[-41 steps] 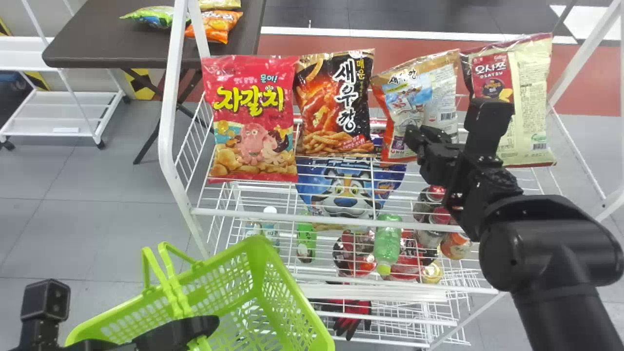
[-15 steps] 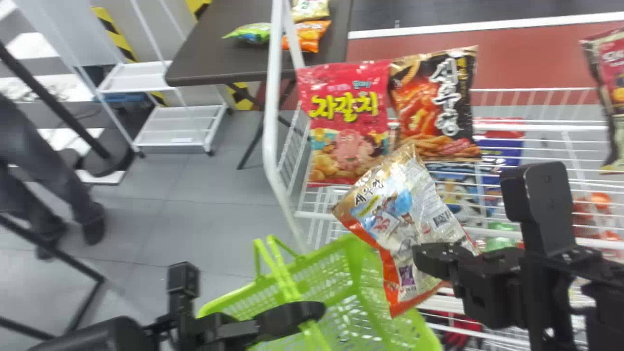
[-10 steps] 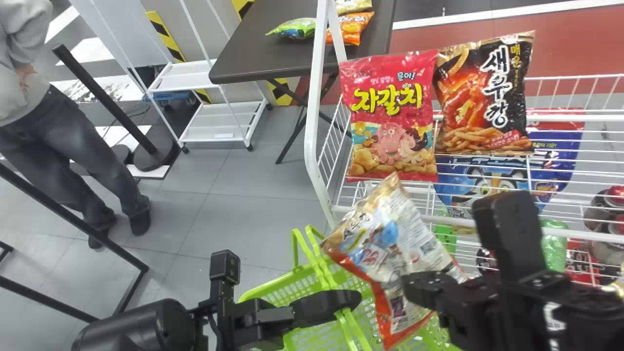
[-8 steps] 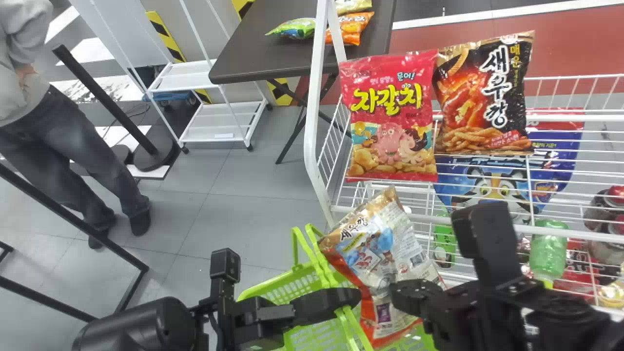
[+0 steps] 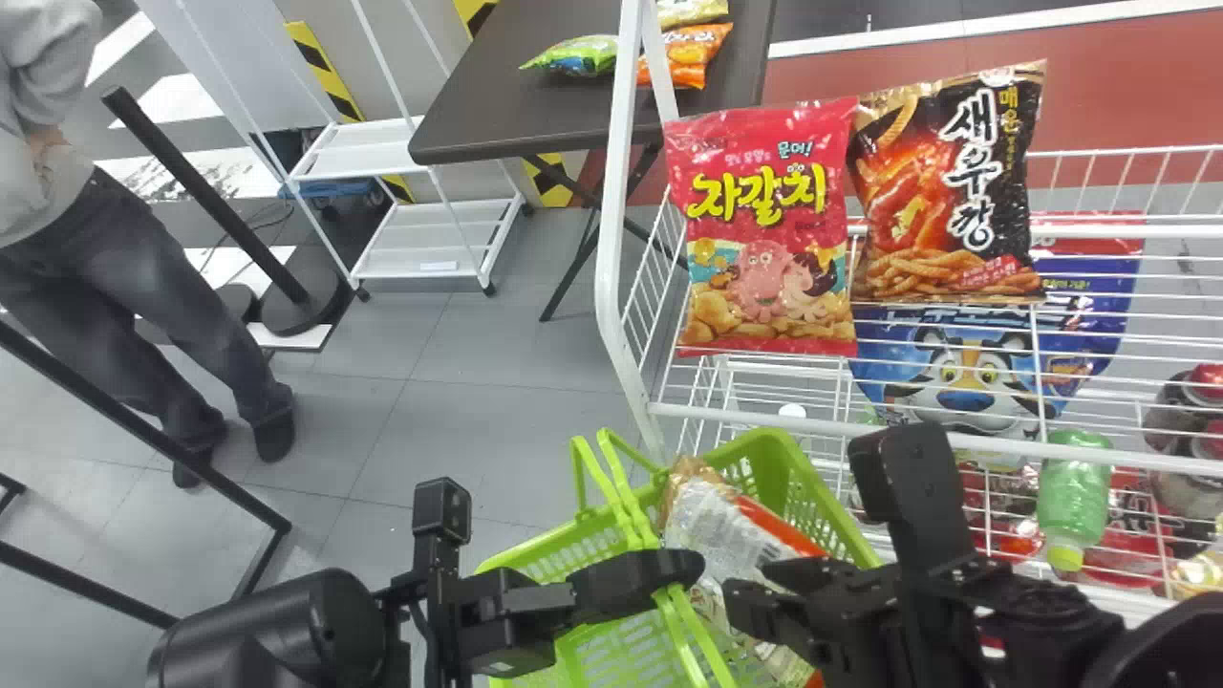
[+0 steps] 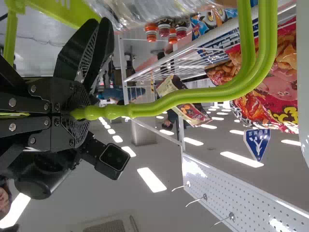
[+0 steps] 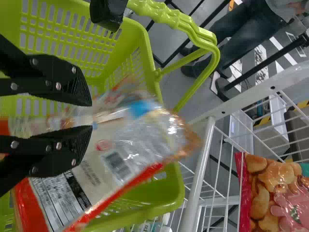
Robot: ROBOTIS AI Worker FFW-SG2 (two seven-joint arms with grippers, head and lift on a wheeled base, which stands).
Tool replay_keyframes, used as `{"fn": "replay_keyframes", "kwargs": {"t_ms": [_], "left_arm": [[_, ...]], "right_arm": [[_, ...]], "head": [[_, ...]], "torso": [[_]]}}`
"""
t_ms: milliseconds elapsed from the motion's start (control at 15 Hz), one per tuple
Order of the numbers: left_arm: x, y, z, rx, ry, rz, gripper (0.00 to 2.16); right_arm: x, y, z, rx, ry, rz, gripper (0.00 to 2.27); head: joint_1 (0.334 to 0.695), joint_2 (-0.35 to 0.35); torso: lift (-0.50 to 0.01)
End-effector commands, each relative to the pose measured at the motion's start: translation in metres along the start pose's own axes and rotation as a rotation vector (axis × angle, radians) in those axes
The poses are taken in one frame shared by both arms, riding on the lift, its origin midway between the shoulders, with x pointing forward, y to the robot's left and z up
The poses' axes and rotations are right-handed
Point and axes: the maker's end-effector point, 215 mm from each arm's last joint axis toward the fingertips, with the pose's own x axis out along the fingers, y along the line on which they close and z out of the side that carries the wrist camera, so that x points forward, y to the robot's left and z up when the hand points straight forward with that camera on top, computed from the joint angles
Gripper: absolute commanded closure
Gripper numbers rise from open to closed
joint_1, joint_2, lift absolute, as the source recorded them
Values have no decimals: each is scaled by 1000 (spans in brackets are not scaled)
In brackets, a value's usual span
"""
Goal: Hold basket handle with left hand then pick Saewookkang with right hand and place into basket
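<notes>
At the near basket [image 5: 798,470], left fingers [image 5: 635,570] grip the handle [image 6: 178,96]; the open right fingers [image 7: 63,79] should rise clear of Saewookkang [image 5: 717,521].

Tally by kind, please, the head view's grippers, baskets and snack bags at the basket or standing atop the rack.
Left gripper, right gripper: 2
Green shopping basket: 1
Saewookkang bag at the basket: 1
Red octopus bag, black bag atop the rack: 2
Total: 6

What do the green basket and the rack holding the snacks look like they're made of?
The basket looks like glossy molded plastic: evenly slotted walls and a ribbed grip formed in the same green. The rack is probably metal wire and tube with smooth white paint or coating, judging by its thin straight bars.
</notes>
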Motion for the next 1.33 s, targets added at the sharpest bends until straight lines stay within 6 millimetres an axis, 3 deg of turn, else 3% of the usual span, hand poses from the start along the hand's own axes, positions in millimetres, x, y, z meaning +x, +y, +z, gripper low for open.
{"fn": "replay_keyframes", "kwargs": {"t_ms": [0,200,333,533,733,933,1133,1267], "left_arm": [[-1,-1,-1,-34,-2,-8,2152],[-4,-1,0,-33,-5,-3,2152],[-6,0,0,-36,-6,-1,2152],[-7,3,0,-46,-9,0,2152],[-7,5,-1,-57,-13,-4,2152],[-6,5,-2,-59,-12,-6,2152],[-6,5,-5,-63,-12,-7,2155],[-7,6,-8,-68,-13,-6,2152]], "right_arm": [[-12,-14,29,-7,-85,-29,66],[-35,-56,89,-99,-316,-180,83],[-56,-92,106,-112,-403,-272,80],[-91,-155,104,-75,-492,-396,80],[-131,-200,98,-84,-625,-495,80],[-168,-214,89,-123,-788,-548,76],[-180,-219,62,-122,-825,-576,80],[-183,-219,57,-117,-833,-579,76]], "head": [[695,350],[695,350],[695,350],[695,335],[695,217],[695,117],[695,72],[695,46]], "torso": [[-19],[-19],[-19],[-19],[-19],[-19],[-19],[-19]]}}
